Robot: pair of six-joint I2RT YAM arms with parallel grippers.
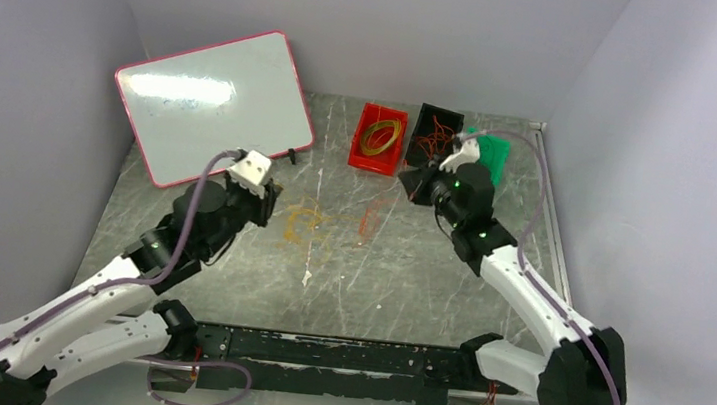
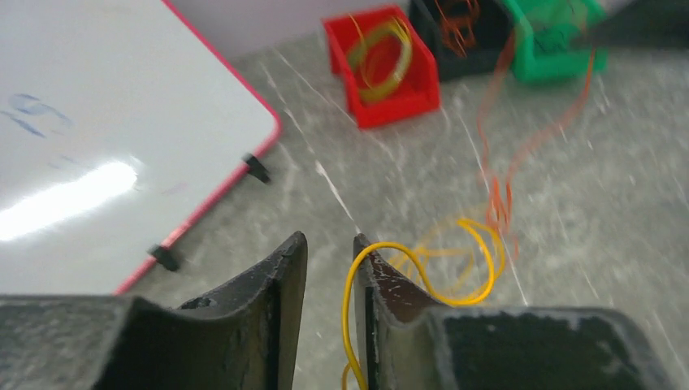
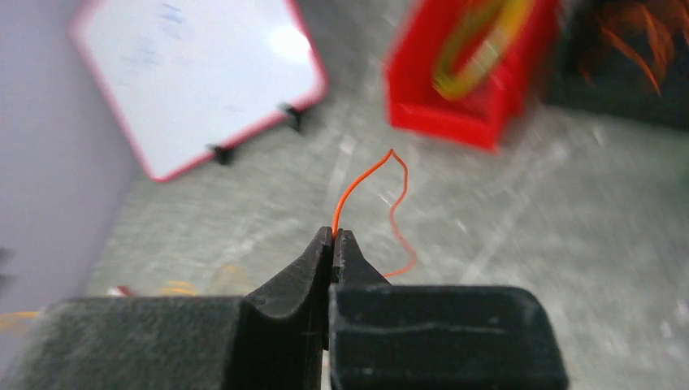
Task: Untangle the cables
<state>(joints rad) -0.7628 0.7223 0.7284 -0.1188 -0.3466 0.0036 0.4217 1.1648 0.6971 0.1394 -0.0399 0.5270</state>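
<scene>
A tangle of thin yellow cables (image 1: 305,225) lies mid-table, with an orange-red cable (image 1: 370,216) just right of it. My left gripper (image 1: 269,198) sits at the tangle's left edge. In the left wrist view it (image 2: 329,240) is open, and a yellow cable loop (image 2: 479,258) hangs over its right finger and runs down through the gap. My right gripper (image 1: 419,183) is above the table near the bins. In the right wrist view it (image 3: 333,234) is shut on an orange-red cable (image 3: 366,175) that rises from the tips. No dark cable shows on the table.
A red bin (image 1: 378,139) holds yellow cable loops. A black bin (image 1: 434,130) holds orange-red cables. A green bin (image 1: 490,156) lies partly behind my right arm. A pink-framed whiteboard (image 1: 209,101) leans at the back left. Walls close in on three sides.
</scene>
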